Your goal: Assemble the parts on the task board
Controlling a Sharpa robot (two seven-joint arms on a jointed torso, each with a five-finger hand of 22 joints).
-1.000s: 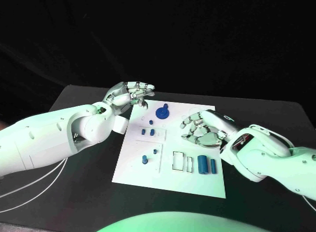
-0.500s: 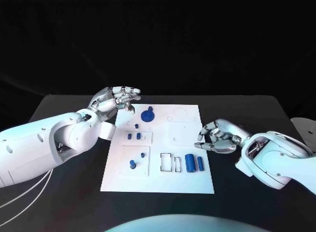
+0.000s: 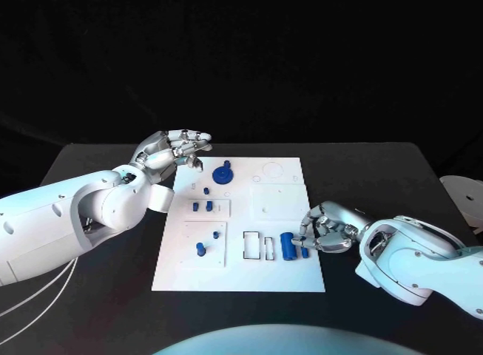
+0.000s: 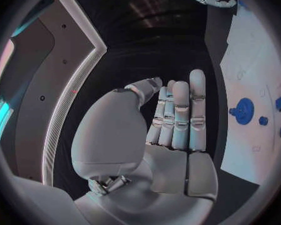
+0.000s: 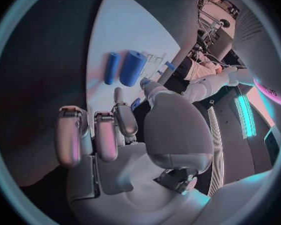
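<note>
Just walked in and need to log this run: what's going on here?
A two-armed robot is assembling small blue parts on a white task board. Its right hand reaches over the two blue cylinders at the board's near right, not visibly gripping either. Its left hand hovers empty beyond the board's far left corner, near the blue gear.

Task board [image 3: 273,270]: white, mid-table
Left hand [image 3: 173,150]: raised off the board's far left corner, holding nothing
Right hand [image 3: 328,229]: fingers curled beside the blue cylinders [image 3: 294,246]
</note>
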